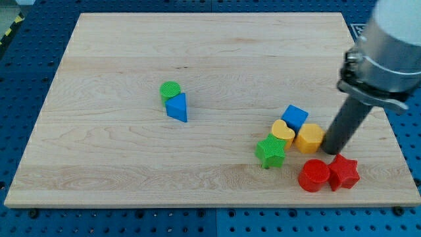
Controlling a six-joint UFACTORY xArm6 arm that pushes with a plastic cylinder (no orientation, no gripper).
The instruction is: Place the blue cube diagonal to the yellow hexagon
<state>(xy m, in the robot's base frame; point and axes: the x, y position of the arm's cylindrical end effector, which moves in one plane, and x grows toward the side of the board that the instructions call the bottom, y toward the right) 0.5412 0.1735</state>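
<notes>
The blue cube (295, 117) sits at the view's right, touching the upper left of the yellow hexagon (309, 138). A yellow heart (282, 132) lies just left of the hexagon, below and left of the cube. My tip (331, 151) rests on the board just right of the yellow hexagon, close to its right edge, and above the red blocks. The dark rod rises from the tip toward the view's upper right.
A green star (270, 152) lies below the yellow heart. A red cylinder (314, 175) and a red star (343, 172) sit below my tip. A green cylinder (170, 90) touches a blue triangle (177, 107) left of centre. The wooden board (118, 158) has edges all round.
</notes>
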